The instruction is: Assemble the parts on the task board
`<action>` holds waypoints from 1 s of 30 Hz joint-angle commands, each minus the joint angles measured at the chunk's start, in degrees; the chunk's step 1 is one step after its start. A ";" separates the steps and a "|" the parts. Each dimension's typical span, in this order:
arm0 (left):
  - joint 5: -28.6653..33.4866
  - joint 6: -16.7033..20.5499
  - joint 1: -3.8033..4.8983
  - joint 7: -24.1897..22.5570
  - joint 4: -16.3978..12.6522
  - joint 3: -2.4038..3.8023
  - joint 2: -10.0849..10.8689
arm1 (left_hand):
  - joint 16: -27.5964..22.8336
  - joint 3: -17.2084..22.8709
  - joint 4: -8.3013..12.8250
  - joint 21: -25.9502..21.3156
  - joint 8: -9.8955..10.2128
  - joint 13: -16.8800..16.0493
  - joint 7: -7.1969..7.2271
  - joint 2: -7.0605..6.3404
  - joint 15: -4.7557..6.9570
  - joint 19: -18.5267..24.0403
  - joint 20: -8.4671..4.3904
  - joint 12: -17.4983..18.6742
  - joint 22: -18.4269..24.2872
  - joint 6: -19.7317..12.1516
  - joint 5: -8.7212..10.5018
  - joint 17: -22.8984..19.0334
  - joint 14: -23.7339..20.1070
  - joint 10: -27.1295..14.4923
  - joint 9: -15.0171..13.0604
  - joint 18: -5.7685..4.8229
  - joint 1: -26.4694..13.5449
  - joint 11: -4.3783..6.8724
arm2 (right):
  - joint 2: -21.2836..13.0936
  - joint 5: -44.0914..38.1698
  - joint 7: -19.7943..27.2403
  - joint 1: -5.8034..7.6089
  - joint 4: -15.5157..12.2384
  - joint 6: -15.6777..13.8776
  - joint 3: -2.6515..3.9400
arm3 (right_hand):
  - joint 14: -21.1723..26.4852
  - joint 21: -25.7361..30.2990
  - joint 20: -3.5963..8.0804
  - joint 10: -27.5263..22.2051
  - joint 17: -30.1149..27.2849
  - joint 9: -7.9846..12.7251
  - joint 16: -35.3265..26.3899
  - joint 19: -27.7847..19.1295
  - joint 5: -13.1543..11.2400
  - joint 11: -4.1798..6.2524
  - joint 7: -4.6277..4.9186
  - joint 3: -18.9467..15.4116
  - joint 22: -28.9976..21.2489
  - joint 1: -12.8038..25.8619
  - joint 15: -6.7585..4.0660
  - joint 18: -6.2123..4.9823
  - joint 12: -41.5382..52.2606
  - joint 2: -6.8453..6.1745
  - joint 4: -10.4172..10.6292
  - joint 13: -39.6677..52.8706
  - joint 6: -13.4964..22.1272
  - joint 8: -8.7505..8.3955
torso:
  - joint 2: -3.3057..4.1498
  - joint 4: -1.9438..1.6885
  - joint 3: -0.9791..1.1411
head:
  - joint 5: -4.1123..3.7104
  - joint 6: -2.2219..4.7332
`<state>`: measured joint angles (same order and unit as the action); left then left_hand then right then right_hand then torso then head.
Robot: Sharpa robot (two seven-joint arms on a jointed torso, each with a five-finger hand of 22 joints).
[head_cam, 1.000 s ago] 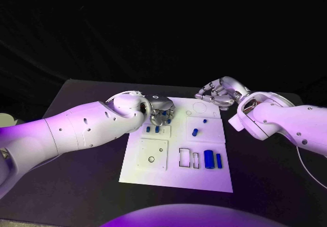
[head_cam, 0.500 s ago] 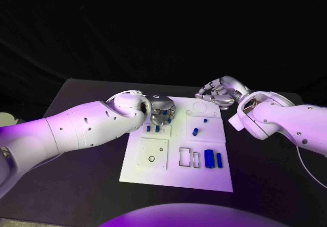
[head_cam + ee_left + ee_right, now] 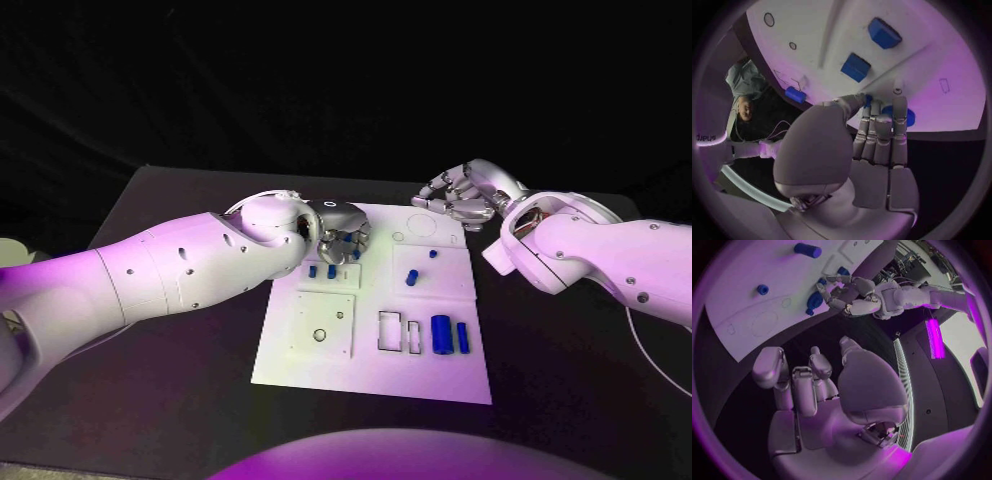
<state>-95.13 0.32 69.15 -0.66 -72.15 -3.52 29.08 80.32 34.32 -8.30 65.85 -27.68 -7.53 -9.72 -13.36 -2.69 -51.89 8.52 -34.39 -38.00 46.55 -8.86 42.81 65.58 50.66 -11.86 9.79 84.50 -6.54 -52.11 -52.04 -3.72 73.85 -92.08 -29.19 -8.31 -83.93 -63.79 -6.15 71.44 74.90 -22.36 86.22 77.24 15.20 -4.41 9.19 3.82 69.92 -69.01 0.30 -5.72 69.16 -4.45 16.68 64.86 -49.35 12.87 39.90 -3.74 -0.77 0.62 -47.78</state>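
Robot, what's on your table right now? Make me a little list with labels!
table: black
task board: white plate in the middle
parts: small blue pieces on the board
left hand: over the board's far left part, fingertips at a blue piece; whether it holds it, cannot tell
right hand: at the board's far right corner, fingers curled, holding nothing

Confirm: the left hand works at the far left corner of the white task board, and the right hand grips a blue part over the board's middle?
Not quite. In the head view the right silver hand holds nothing, fingers curled, at the white task board's far right edge. The left silver hand is at the far left corner as stated.
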 commanded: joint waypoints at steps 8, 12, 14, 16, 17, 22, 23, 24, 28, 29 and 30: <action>0.50 0.03 -0.01 -0.52 0.50 -0.05 -0.32 | 1.36 0.58 0.84 2.50 0.55 0.41 0.39 0.84 0.43 -2.89 -0.23 1.16 -3.54 1.91 0.26 2.35 2.62 2.34 -0.36 0.12 -0.50 0.59 | 0.02 -1.33 0.16 -0.02 -0.05 0.39 0.02 | -3.80 0.26 0.09 -0.21 5.94 -0.06 -0.31 -0.37 -0.12 0.07 -0.06 -0.28 0.06 0.02 -0.22 -0.34 -0.09 0.58 0.08 0.05 0.34 0.23 | -0.04 -0.09 -0.03 | -0.18 -0.09; 0.63 0.92 -0.01 -0.76 0.61 -0.06 -0.32 | 2.06 0.90 1.47 3.99 0.57 0.51 0.71 1.50 0.85 -4.71 -0.53 1.71 -5.90 3.36 0.26 4.49 4.45 3.98 -0.73 -0.30 -0.50 1.05 | 0.02 -1.31 0.17 -0.02 -0.06 0.38 0.02 | -3.80 0.26 0.09 -0.21 5.94 -0.06 -0.31 -0.37 -0.12 0.07 -0.06 -0.28 0.06 0.02 -0.22 -0.34 -0.09 0.58 0.08 0.05 0.34 0.23 | -0.06 -0.12 -0.04 | -0.19 -0.09; 0.79 1.44 -0.01 -0.92 0.67 -0.06 -0.31 | 2.28 0.96 1.72 4.42 0.61 0.56 0.85 1.67 1.01 -5.21 -0.66 2.02 -6.52 3.90 0.26 5.17 5.08 4.56 -0.89 -0.41 -0.55 1.22 | 0.04 -1.30 0.17 -0.02 -0.04 0.39 0.02 | -3.80 0.26 0.09 -0.21 5.94 -0.06 -0.31 -0.37 -0.12 0.07 -0.06 -0.28 0.06 0.02 -0.22 -0.34 -0.09 0.58 0.08 0.05 0.34 0.23 | -0.06 -0.12 -0.04 | -0.19 -0.09; 0.96 1.89 -0.01 -1.04 0.70 -0.06 -0.29 | 2.48 1.00 1.88 4.88 0.71 0.63 0.93 1.75 1.13 -5.81 -0.77 2.40 -7.27 4.32 0.28 5.86 5.69 5.02 -1.04 -0.55 -0.70 1.31 | 0.05 -1.29 0.18 -0.02 -0.03 0.38 0.02 | -3.80 0.26 0.09 -0.21 5.94 -0.06 -0.31 -0.37 -0.12 0.07 -0.06 -0.28 0.06 0.02 -0.22 -0.34 -0.09 0.58 0.08 0.05 0.34 0.23 | -0.08 -0.10 -0.05 | -0.18 -0.07; 1.05 2.15 -0.01 -1.11 0.70 -0.06 -0.27 | 2.51 1.01 1.93 4.96 0.77 0.66 0.95 1.76 1.15 -5.91 -0.80 2.55 -7.38 4.40 0.27 5.90 5.80 5.13 -1.07 -0.57 -0.75 1.33 | 0.06 -1.29 0.19 -0.02 -0.02 0.38 0.02 | -3.80 0.26 0.09 -0.21 5.94 -0.06 -0.31 -0.37 -0.12 0.07 -0.06 -0.28 0.06 0.02 -0.22 -0.34 -0.09 0.58 0.08 0.05 0.34 0.23 | -0.08 -0.10 -0.05 | -0.18 -0.07; 1.81 3.72 -0.04 -1.65 0.38 -0.06 -0.03 | 2.37 1.16 2.11 5.08 1.33 1.00 0.86 1.66 1.11 -5.94 -0.87 3.73 -7.36 4.45 0.24 5.28 5.86 5.27 -1.15 -0.56 -1.10 1.25 | 0.10 -1.28 0.21 -0.02 0.02 0.35 0.02 | -3.79 0.30 0.10 -0.03 5.91 -0.07 -0.33 -0.37 -0.12 0.09 -0.08 -0.31 0.04 0.03 -0.23 -0.34 0.07 0.66 0.09 0.22 0.29 0.27 | -0.02 -0.04 -0.08 | -0.26 -0.07; 2.01 4.24 -0.07 -1.83 0.25 -0.06 0.06 | 2.25 1.33 2.24 5.22 1.65 1.21 0.80 1.67 1.08 -6.11 -0.85 4.43 -7.56 4.49 0.21 4.91 5.86 5.42 -1.20 -0.63 -1.20 1.13 | 0.10 -1.28 0.21 -0.02 0.03 0.34 0.02 | -3.79 0.30 0.10 -0.03 5.91 -0.07 -0.33 -0.37 -0.12 0.09 -0.08 -0.31 0.04 0.03 -0.23 -0.34 0.07 0.66 0.09 0.22 0.29 0.27 | -0.01 -0.03 -0.10 | -0.27 -0.08; 2.25 4.73 -0.09 -1.98 0.12 -0.06 0.17 | 2.30 1.41 2.37 5.46 1.74 1.27 0.76 1.69 1.08 -6.48 -0.84 4.68 -8.03 4.63 0.18 5.22 6.12 5.64 -1.25 -0.72 -1.18 1.11 | 0.09 -1.28 0.21 -0.02 0.04 0.32 0.02 | -3.79 0.30 0.10 -0.01 5.90 -0.08 -0.34 -0.36 -0.11 0.10 -0.09 -0.31 0.05 0.04 -0.24 -0.34 0.05 0.77 0.10 0.18 0.26 0.30 | -0.01 -0.03 -0.11 | -0.30 -0.11; 3.28 6.06 -0.18 -2.69 -0.48 -0.03 0.81 | 2.32 1.47 2.51 5.76 2.16 1.50 0.58 1.57 0.99 -6.93 -0.83 5.58 -8.46 4.86 0.21 5.52 6.64 6.13 -1.38 -0.79 -1.53 1.00 | 0.06 -1.27 0.19 -0.03 0.11 0.26 0.02 | -3.79 0.30 0.10 -0.01 5.90 -0.08 -0.34 -0.36 -0.11 0.10 -0.09 -0.31 0.05 0.04 -0.24 -0.34 0.05 0.77 0.10 0.18 0.26 0.30 | -0.08 -0.09 -0.10 | -0.34 -0.10; 3.41 6.34 -0.19 -2.83 -0.68 -0.01 1.01 | 2.27 1.36 2.39 5.76 2.38 1.60 0.52 1.49 0.92 -6.94 -0.80 5.96 -8.41 4.83 0.29 5.36 6.68 6.19 -1.40 -0.79 -1.88 0.90 | 0.06 -1.27 0.19 -0.03 0.12 0.25 0.02 | -3.79 0.30 0.10 -0.01 5.90 -0.08 -0.34 -0.36 -0.11 0.10 -0.09 -0.31 0.05 0.04 -0.24 -0.34 0.05 0.77 0.10 0.18 0.26 0.30 | -0.10 -0.09 -0.08 | -0.37 -0.04; 3.48 6.49 -0.19 -2.90 -0.81 0.04 1.14 | 2.25 1.34 2.36 5.75 2.44 1.62 0.50 1.48 0.90 -6.93 -0.79 6.06 -8.39 4.83 0.31 5.33 6.69 6.22 -1.41 -0.79 -1.96 0.88 | 0.06 -1.27 0.19 -0.03 0.13 0.24 0.02 | -3.79 0.30 0.10 -0.01 5.90 -0.08 -0.34 -0.36 -0.11 0.10 -0.09 -0.31 0.05 0.04 -0.24 -0.34 0.05 0.77 0.10 0.18 0.26 0.30 | -0.12 -0.09 -0.08 | -0.41 -0.03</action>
<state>-93.16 4.23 68.97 -2.02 -72.60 -3.57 30.13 82.69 35.81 -6.15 71.39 -25.40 -5.96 -9.11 -11.90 -1.64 -58.27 7.69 -28.50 -46.41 51.23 -8.85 48.24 71.88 56.45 -13.37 9.78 82.95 -5.62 -52.08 -52.67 -3.73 73.85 -91.98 -29.18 -8.31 -83.94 -63.79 -6.15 71.44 74.94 -22.35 86.22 77.24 15.20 -4.41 9.19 3.82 69.91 -68.77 0.30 -5.72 69.16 -4.22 16.68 65.02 -49.35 12.86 39.84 -3.82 -0.87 0.27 -47.89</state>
